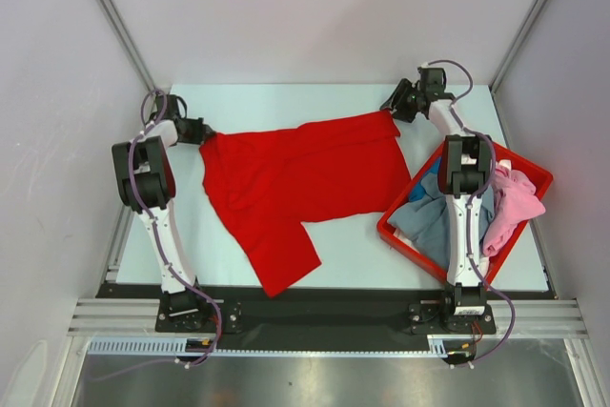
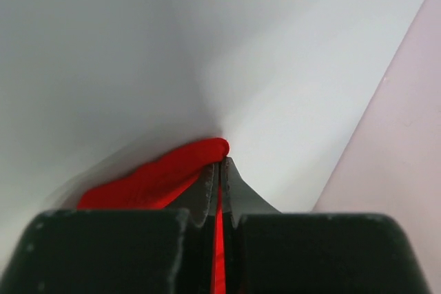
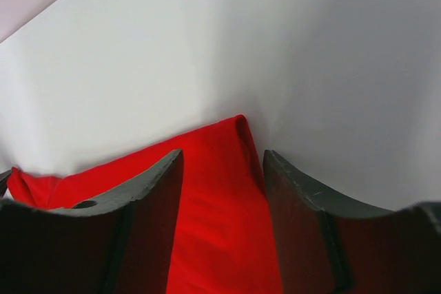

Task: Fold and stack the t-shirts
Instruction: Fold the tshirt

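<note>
- Top external view: the red t-shirt [image 1: 295, 178] lies spread in the middle of the table [image 1: 353, 254]. Its body stretches from 9 o'clock to 2 o'clock, and one sleeve trails toward 6 o'clock.
- The left gripper [image 1: 200, 132] sits at the shirt's 9 o'clock edge. In the left wrist view its fingers [image 2: 238, 197] are pressed together, with a thin strip of red cloth pinched between them.
- The right gripper [image 1: 395, 110] sits at the shirt's 2 o'clock corner. In the right wrist view its fingers [image 3: 148, 197] stand apart, with the cloth corner lying unclamped in the gap.
- The red bin [image 1: 536, 171] lies at 4 o'clock from the shirt, just beside its hem and set at an angle.
- Inside the bin, a grey-blue shirt [image 1: 429, 221] is bunched on the 9 o'clock side and a pink shirt [image 1: 515, 207] on the 3 o'clock side.
</note>
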Controlling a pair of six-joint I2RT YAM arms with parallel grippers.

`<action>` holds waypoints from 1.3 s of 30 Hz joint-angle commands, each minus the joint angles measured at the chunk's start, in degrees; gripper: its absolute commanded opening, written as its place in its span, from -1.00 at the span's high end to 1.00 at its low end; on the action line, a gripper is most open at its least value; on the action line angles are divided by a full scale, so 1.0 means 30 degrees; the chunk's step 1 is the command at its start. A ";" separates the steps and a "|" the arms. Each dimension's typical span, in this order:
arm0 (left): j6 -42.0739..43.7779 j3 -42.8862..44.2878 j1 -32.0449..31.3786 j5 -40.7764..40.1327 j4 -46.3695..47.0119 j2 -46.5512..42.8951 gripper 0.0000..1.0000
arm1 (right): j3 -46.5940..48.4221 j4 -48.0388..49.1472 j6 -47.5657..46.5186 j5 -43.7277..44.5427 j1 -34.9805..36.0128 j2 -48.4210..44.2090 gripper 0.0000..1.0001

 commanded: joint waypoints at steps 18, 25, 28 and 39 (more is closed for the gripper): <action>0.2467 -0.0992 0.1182 0.3845 0.6993 -0.0089 0.99 | -0.0352 0.5166 0.3928 0.1427 -0.0061 0.0934 1.00; 0.1707 -0.0054 0.1972 0.4196 0.8581 0.1433 0.99 | -0.1439 0.8951 0.4542 0.3212 -0.0061 0.0639 1.00; 0.1121 0.0238 0.2120 0.4255 0.9228 0.1903 0.99 | -0.1060 0.9272 0.5070 0.3479 -0.0061 0.1048 1.00; 0.0357 0.3370 0.2296 0.4255 0.9114 0.4187 0.88 | 0.1665 0.9100 0.6301 0.3129 0.0085 0.3275 0.95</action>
